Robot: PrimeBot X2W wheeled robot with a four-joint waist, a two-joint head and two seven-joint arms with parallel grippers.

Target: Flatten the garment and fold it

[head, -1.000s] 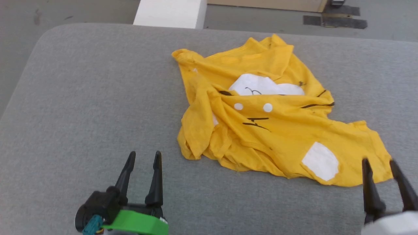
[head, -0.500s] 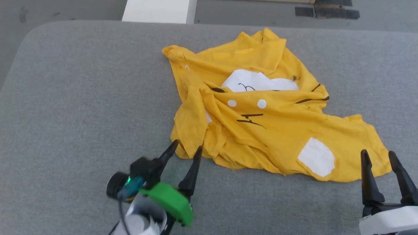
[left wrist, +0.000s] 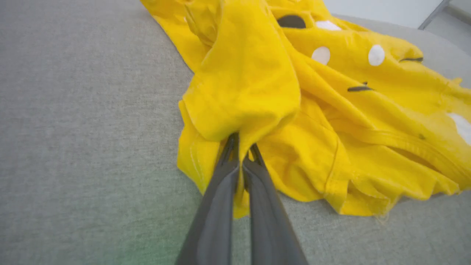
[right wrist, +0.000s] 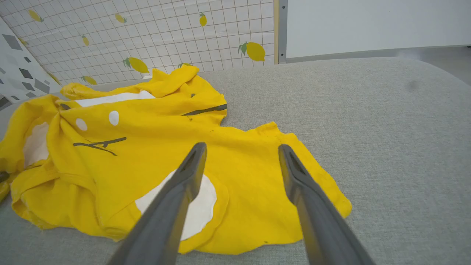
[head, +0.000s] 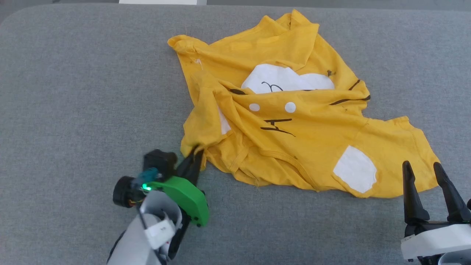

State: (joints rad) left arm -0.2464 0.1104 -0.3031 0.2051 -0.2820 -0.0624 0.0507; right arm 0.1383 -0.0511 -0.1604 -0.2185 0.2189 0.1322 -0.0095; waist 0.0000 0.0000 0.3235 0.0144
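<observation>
Left end effector [head: 197, 154]: I'm clamping the garment's [head: 294, 132] bunched left edge | right end effector [head: 420, 165]: I'm hovering it spread wide at the garment's right corner

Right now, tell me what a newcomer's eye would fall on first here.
The bright yellow crumpled T-shirt with a cartoon face print, lying centre-right on the grey fabric surface, draws the eye first. Next comes the left tool with its green housing, shut on the shirt's near-left edge. The right tool stands open at the shirt's near-right corner.
</observation>
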